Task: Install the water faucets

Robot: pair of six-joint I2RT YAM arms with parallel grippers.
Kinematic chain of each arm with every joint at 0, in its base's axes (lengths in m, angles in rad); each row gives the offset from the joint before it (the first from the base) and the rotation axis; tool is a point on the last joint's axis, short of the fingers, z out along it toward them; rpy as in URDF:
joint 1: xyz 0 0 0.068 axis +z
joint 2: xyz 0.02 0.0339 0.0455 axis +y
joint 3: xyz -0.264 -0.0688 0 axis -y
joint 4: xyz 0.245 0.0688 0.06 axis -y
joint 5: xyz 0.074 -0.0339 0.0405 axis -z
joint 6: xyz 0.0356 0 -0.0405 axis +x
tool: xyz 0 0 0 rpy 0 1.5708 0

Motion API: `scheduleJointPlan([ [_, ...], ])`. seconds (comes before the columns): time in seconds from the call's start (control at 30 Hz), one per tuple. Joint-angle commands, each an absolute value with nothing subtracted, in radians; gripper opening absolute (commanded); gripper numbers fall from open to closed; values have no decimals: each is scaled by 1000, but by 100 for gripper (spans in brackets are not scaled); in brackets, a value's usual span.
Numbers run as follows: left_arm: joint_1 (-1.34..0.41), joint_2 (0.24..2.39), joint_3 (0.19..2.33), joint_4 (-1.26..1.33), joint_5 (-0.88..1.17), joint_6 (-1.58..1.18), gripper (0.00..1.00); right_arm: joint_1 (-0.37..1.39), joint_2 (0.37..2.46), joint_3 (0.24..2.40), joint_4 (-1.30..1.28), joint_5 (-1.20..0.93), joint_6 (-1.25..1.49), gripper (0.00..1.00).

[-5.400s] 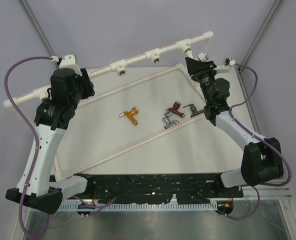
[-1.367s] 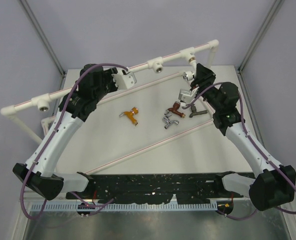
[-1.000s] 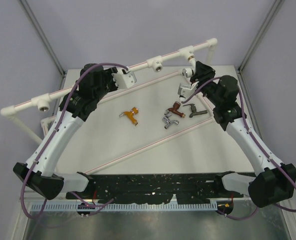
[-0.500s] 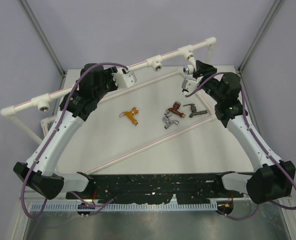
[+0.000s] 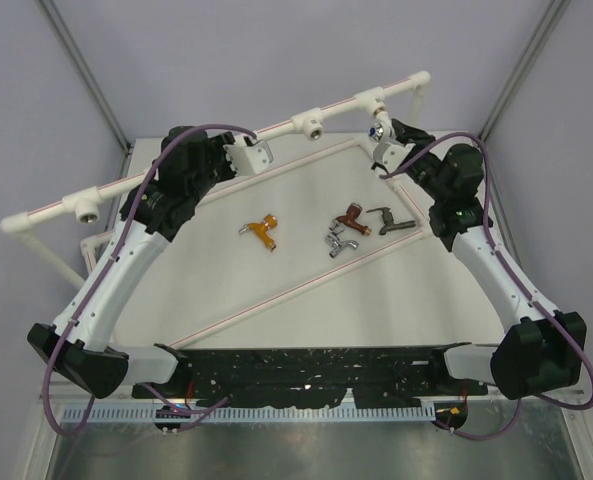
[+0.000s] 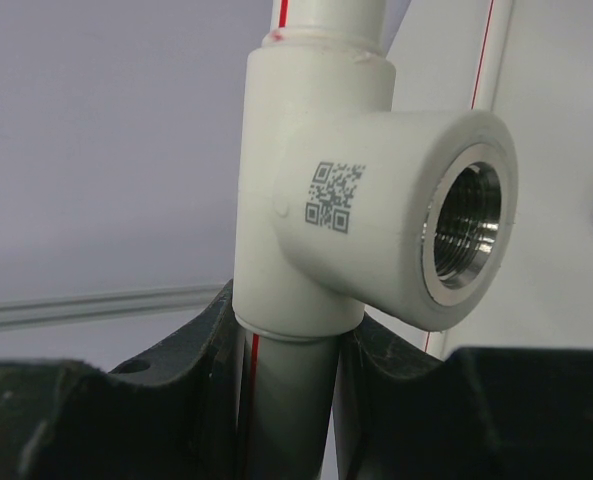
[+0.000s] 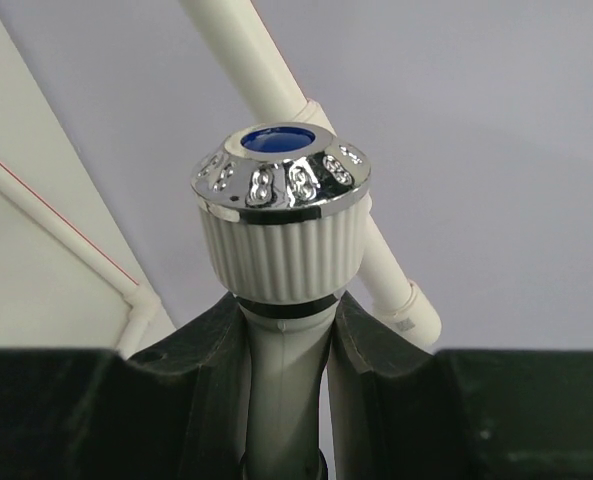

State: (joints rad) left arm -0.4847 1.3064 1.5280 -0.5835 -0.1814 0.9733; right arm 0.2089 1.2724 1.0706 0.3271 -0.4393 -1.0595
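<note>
My left gripper (image 5: 244,155) is shut on the white pipe frame (image 5: 156,180) just below a tee socket (image 6: 376,215) with a metal-ringed hole; its fingers (image 6: 191,370) clamp the pipe. My right gripper (image 5: 386,147) is shut on the white faucet (image 7: 281,215), which has a ribbed knob and a chrome cap with a blue centre. It holds the faucet just below the far right tee (image 5: 370,103). The orange-gold faucet (image 5: 264,229), copper-brown faucet (image 5: 350,215), chrome faucet (image 5: 340,243) and dark bronze-grey faucet (image 5: 388,220) lie on the table.
The frame's top rail runs from far left (image 5: 21,220) to far right (image 5: 421,80), with another tee (image 5: 309,126) between my grippers. Thin red-striped pipes (image 5: 276,295) cross the table. Metal enclosure posts (image 5: 516,70) stand at the back corners.
My right gripper has turned the white faucet just under the far right tee. My left gripper stays clamped on the pipe.
</note>
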Motion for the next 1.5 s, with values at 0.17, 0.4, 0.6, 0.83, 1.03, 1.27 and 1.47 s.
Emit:
scheduleJointPlan([
  [0.17, -529, 1261, 1523, -612, -129, 824, 0, 203, 1318, 1031, 528, -540, -662, 5],
  [0.4, -535, 1264, 1522, -612, -130, 825, 0, 198, 1331, 1008, 609, -535, -488, 5],
  [0.6, -535, 1264, 1522, -612, -133, 825, 0, 196, 1354, 980, 692, -508, -301, 5],
  [0.83, -535, 1259, 1520, -612, -135, 825, 0, 196, 1374, 933, 802, -492, -236, 5],
  [1.03, -537, 1261, 1522, -614, -137, 825, 0, 195, 1368, 934, 779, -480, -230, 5],
  [1.27, -540, 1261, 1526, -618, -137, 821, 0, 195, 1344, 956, 703, -382, -137, 6],
  [1.47, -545, 1259, 1525, -618, -137, 824, 0, 193, 1353, 946, 747, -347, 167, 5],
])
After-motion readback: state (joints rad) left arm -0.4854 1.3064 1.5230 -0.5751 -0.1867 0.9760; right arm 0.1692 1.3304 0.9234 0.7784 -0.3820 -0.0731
